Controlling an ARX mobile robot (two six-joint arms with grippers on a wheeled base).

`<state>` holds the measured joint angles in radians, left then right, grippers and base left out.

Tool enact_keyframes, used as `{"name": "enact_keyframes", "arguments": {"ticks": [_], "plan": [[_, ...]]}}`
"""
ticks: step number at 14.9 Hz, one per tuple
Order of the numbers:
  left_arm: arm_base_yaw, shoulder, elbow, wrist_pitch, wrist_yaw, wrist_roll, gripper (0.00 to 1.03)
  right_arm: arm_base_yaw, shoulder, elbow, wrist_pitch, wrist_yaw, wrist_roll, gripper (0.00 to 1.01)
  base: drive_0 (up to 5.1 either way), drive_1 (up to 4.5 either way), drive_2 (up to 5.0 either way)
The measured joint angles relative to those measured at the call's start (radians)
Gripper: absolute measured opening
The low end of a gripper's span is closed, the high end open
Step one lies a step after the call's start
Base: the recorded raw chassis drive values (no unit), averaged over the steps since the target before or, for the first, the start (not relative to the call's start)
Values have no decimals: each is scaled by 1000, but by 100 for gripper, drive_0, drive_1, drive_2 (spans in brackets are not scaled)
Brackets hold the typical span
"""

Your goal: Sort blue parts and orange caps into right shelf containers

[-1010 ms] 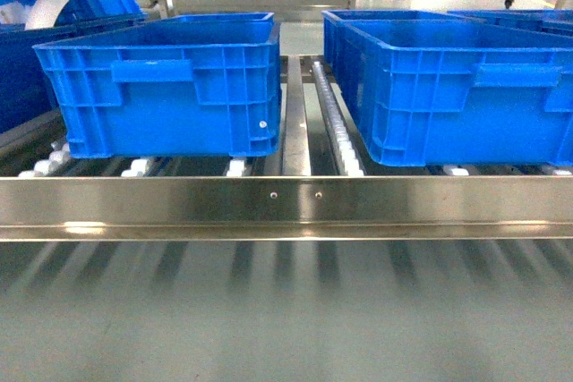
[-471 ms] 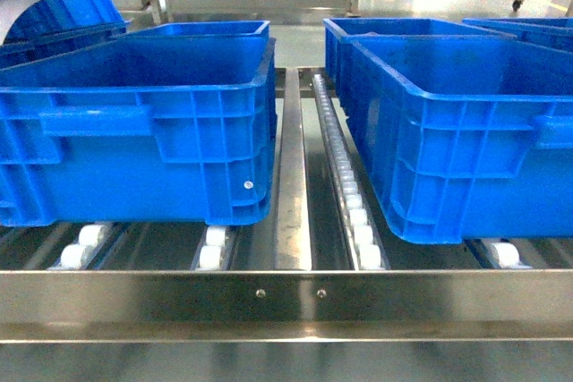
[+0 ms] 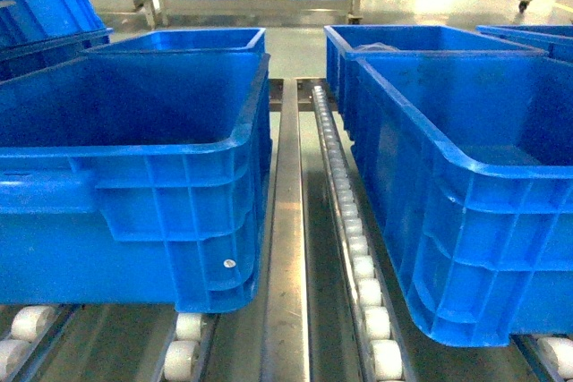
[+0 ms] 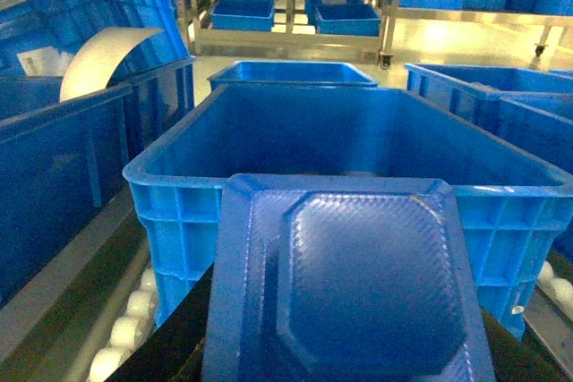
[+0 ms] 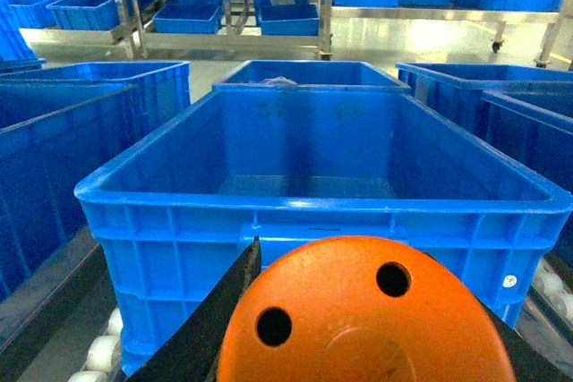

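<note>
right now my left wrist camera is showing what the head camera is not: a blue part [image 4: 354,288], a flat tray-like piece with a raised eight-sided centre, filling the near bottom of that view. my left gripper [image 4: 179,346] is showing only as dark edges at the part's lower corners, so i am gripping it, though i cannot tell how wide the jaws are standing. just beyond it, the left crate [image 4: 179,199] is sitting with its rim facing me, open side up.

my right wrist camera is likewise showing an orange cap [image 5: 358,319], round with two dark holes, close against the lens. my right gripper [image 5: 210,324] is appearing as dark fingers [image 5: 228,292] on each side of the cap, clamped on it. right behind the cap the right crate [image 5: 161,212] is standing.

the head camera is catching neither gripper nor either piece. it is looking down on both crates side by side on white rollers [image 3: 363,266], with a steel rail [image 3: 286,221] running between them. farther back, more blue crates [image 3: 398,42] are sitting on the line, and metal shelving [image 3: 260,2] with further bins is standing beyond.
</note>
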<state>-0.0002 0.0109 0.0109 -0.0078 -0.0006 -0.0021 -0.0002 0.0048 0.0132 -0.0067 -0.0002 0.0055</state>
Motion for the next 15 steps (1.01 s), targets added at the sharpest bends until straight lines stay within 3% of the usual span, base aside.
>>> {"name": "enact_keyframes", "arguments": {"ticks": [15], "plan": [[0, 0, 0, 1, 0, 0, 43, 0, 0, 0, 1, 0, 0, 44, 0, 0, 0]]}}
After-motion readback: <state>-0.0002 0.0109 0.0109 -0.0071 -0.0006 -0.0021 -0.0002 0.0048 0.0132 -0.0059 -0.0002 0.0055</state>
